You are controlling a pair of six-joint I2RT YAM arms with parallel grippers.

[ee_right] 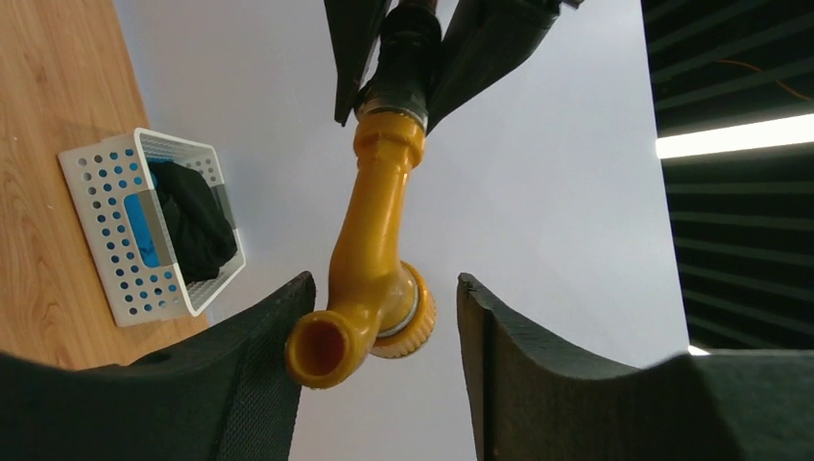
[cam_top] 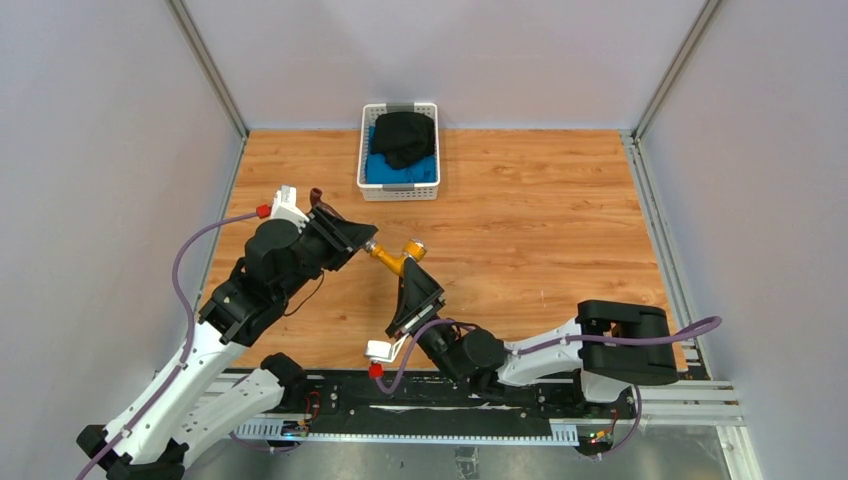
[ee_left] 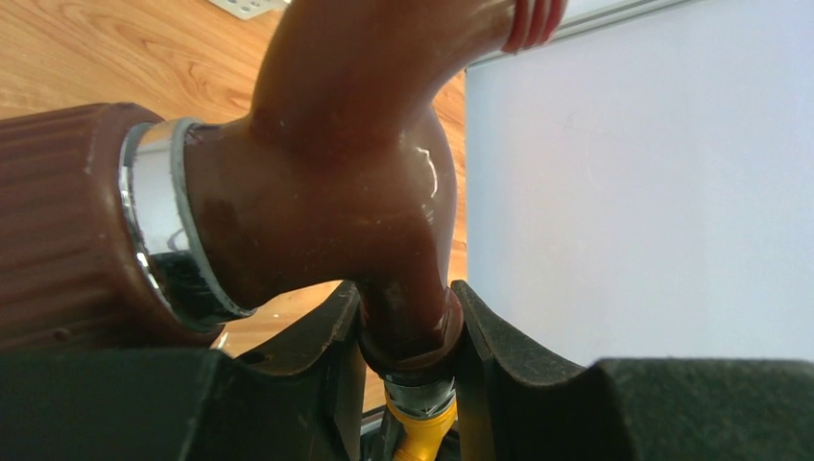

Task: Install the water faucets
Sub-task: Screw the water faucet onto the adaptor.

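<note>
While it's aloft, yel. faucet (cam_top: 390, 260) pts rightward.

The brass-yellow faucet (ee_right: 370, 240) hangs from a dark faucet (ee_right: 411, 38), which the left hand (ee_right: 395, 91) pinches just above it. The right hand (ee_right: 384, 307) stands parted around its spout. Behind it, a white basket (ee_right: 110, 240) sits on the counter (ee_right: 48, 96).

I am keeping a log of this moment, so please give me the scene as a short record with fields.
left end effector: shut on the stem of the reddish-brown faucet
right end effector: open, one finger on each side of the yellow faucet
faucets: they meet end to end between the two arms
basket: white, at the far side of the table, with dark and blue items inside
</note>
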